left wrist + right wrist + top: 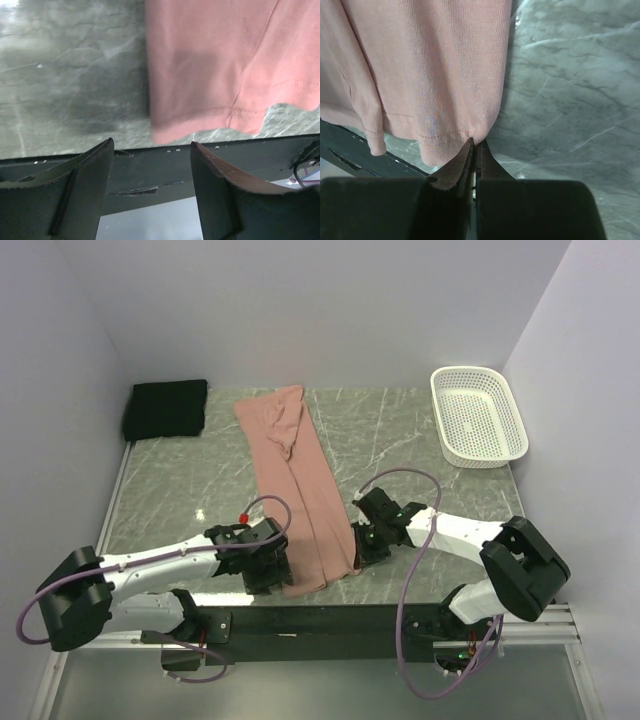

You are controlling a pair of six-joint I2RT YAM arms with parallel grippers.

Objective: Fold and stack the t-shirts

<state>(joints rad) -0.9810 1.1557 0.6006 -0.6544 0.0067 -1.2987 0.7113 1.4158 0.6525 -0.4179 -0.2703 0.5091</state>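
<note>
While the pink t-shirt (300, 490) lies mid-table, the basket (478, 412) stands apart — far-right.

My left pincer (151, 145): arm stretched toward 3 o'clock, jaws apart. My right pincer (474, 146): arm stretched toward 9 o'clock, jaws pinching pink t-shirt (430, 75) corner.

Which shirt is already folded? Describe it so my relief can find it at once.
On the grey marble table, look to the far left corner. The black t-shirt lies there as a compact square bundle. Unlike the pink t-shirt, stretched in a long strip down the middle, it is dark and squared-off.
</note>
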